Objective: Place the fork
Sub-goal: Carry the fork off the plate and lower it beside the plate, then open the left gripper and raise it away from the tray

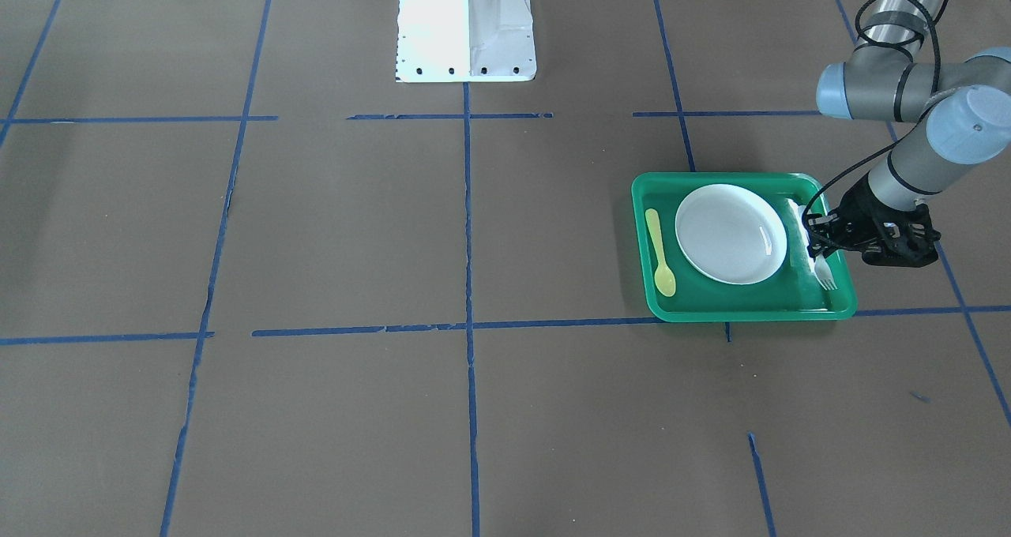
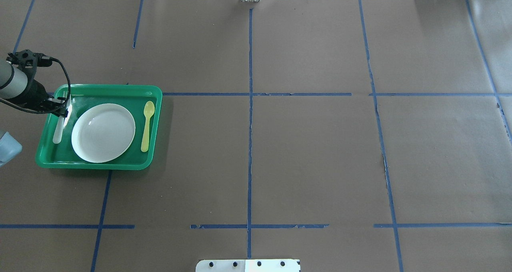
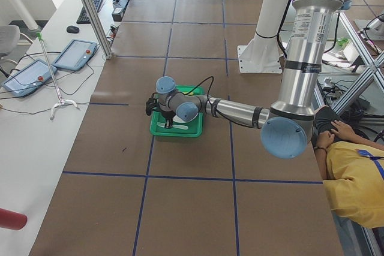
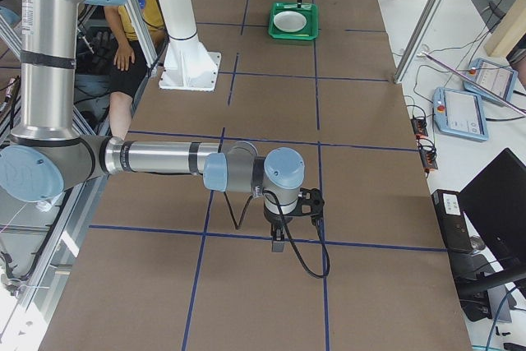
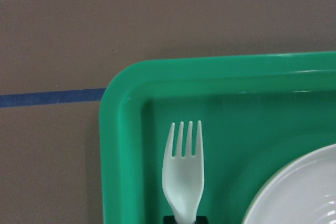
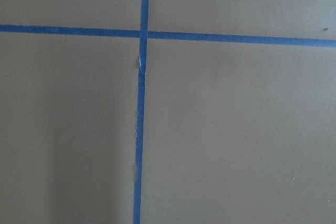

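Note:
The pale whitish fork (image 1: 825, 272) lies lengthwise along one short side of the green tray (image 1: 742, 314), beside the white plate (image 1: 731, 233). My left gripper (image 1: 817, 241) is low over the tray and shut on the fork's handle. In the overhead view the fork (image 2: 59, 132) is at the tray's left side under that gripper (image 2: 63, 110). The left wrist view shows the fork's tines (image 5: 184, 177) just above the tray floor (image 5: 121, 156), near a corner. My right gripper (image 4: 279, 242) hangs over bare table far from the tray; I cannot tell whether it is open or shut.
A yellow spoon (image 1: 659, 253) lies in the tray on the plate's other side. The robot's white base (image 1: 466, 24) stands at the table's edge. Blue tape lines cross the brown table. A person in yellow sits beside the robot (image 3: 360, 178).

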`<action>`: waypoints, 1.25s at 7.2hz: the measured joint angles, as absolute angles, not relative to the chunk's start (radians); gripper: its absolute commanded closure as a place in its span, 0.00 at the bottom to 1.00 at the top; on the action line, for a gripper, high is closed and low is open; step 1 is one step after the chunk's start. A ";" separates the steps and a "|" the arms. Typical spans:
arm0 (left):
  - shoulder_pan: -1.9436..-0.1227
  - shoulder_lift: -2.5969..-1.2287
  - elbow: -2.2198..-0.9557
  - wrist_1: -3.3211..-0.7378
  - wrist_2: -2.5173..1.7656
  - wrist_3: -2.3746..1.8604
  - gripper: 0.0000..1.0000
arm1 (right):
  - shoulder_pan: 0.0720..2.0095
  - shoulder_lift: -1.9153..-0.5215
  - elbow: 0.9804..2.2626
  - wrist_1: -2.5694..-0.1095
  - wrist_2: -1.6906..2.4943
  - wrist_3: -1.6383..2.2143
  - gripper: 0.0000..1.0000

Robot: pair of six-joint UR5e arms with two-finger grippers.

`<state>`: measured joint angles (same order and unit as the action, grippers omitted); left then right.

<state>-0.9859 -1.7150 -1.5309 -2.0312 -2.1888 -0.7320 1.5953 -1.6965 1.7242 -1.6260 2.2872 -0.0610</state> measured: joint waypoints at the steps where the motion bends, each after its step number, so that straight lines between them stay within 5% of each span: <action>1: -0.986 -1.730 -1.511 -2.033 -2.189 -0.735 1.00 | 1.595 -1.697 1.724 -1.626 2.287 -0.060 0.00; 2: -0.986 -1.737 -1.502 -2.033 -2.190 -0.736 0.80 | 1.595 -1.697 1.724 -1.626 2.287 -0.060 0.00; 3: -0.986 -1.737 -1.500 -2.032 -2.191 -0.736 0.31 | 1.595 -1.697 1.724 -1.626 2.287 -0.061 0.00; 9: -1.025 -1.717 -1.557 -2.030 -2.205 -0.712 0.29 | 1.595 -1.697 1.724 -1.626 2.287 -0.061 0.00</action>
